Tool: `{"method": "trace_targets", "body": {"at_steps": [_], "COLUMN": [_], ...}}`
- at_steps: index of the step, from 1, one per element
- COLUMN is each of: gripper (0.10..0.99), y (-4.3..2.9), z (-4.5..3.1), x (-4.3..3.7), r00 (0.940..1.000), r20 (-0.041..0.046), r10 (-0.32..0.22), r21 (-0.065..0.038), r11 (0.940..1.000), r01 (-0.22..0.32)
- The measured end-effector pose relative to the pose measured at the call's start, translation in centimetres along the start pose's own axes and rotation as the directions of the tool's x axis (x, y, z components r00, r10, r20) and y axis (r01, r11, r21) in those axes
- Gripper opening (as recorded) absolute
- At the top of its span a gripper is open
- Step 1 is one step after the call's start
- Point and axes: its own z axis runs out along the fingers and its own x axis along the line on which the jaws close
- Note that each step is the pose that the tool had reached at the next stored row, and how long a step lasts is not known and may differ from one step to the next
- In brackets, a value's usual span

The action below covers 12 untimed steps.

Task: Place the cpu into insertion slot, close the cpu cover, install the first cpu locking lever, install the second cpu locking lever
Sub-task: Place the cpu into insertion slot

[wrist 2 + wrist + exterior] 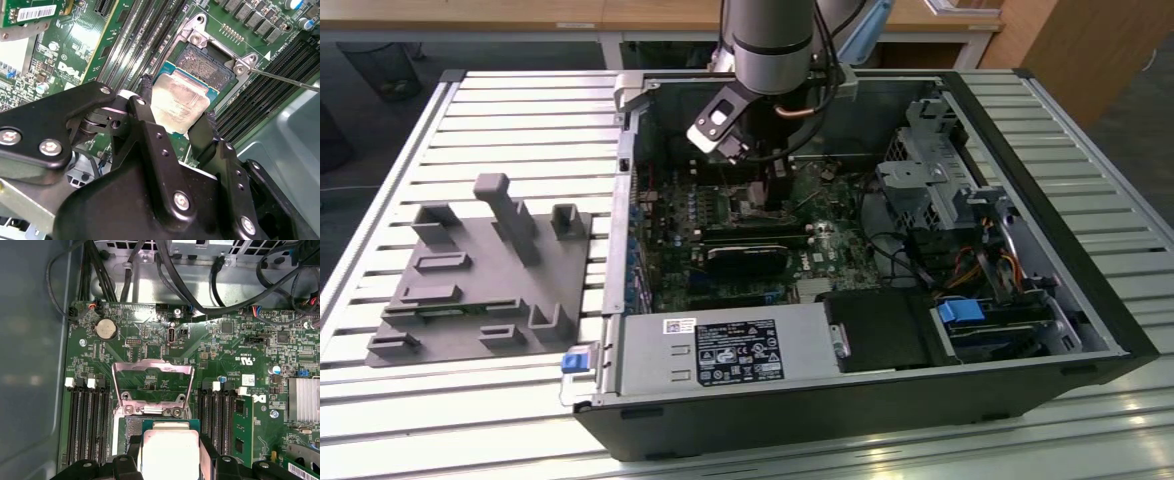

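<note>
Placing: at eleven o'clock in the black case [854,420], black gripper [177,100] clamps silver-grey square cpu [175,112] over grey-rimmed insertion slot [207,65]; seating likely needs squaring.

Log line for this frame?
gripper: shut on cpu | cpu: over insertion slot, seating unclear | cpu cover: open, raised

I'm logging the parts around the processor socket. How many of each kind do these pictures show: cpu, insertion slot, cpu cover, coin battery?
cpu: 1
insertion slot: 1
cpu cover: 1
coin battery: 1
Total: 4
</note>
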Motion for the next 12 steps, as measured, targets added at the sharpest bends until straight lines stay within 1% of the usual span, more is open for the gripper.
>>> {"method": "trace_targets", "body": {"at_steps": [8, 12], "gripper": [0.541, 0.541], "y": [-0.09, -0.28], "z": [0.23, 0.54], "x": [0.04, 0.24], "r00": [1.0000, 1.0000], "r20": [0.0000, -0.0001], "r10": [0.000, 0.000], "r21": [0.000, 0.000], "r11": [1.0000, 1.0000], "r01": [0.000, 0.000]}}
